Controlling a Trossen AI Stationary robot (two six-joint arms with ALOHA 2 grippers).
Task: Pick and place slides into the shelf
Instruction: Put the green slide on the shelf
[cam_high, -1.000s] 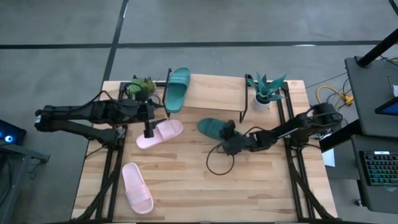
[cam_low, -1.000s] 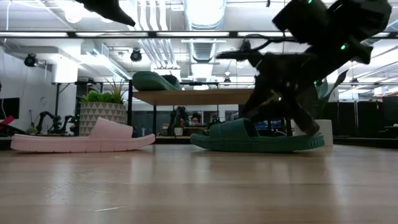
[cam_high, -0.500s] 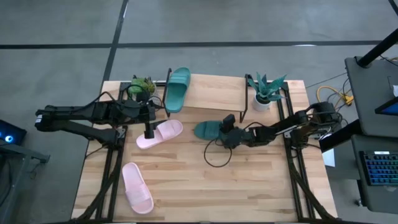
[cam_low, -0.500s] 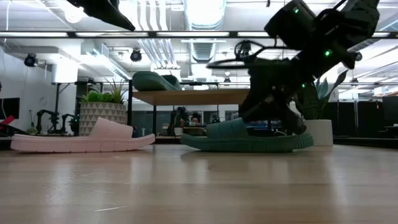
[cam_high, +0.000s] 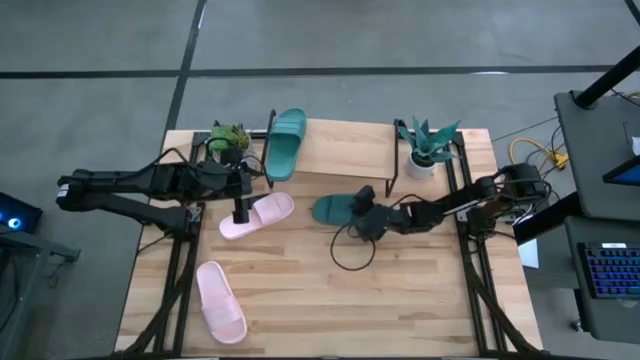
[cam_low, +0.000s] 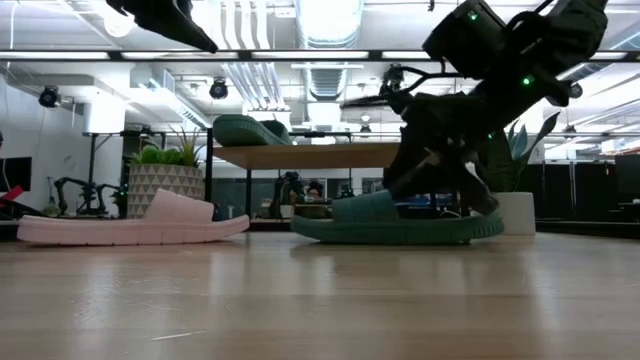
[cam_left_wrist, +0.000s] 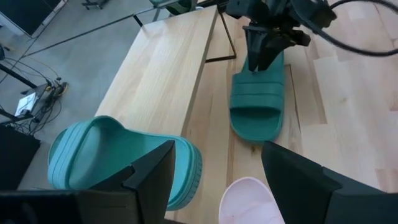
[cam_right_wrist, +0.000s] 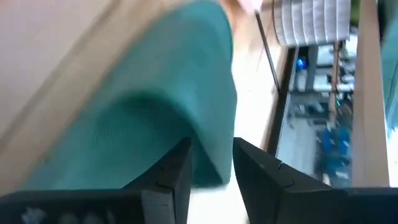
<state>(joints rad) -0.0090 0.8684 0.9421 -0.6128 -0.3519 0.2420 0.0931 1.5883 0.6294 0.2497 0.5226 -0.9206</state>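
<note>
Green slide (cam_high: 335, 208) lies on the table (cam_high: 420, 300), right gripper (cam_high: 366, 214) astride its strap; left gripper (cam_high: 239, 203) spread at 9 o'clock

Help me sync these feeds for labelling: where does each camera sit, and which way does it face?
High: overhead, straight down on the wooden tabletop; both arms show.
Low: at tabletop height, level toward the plank-topped shelf; right arm overhead.
Left wrist: on the left arm, past its own open jaws, toward the right gripper.
Right wrist: right gripper astride the dark teal-green rubber slide's strap.
Shared: that same slide shows in all four.
</note>
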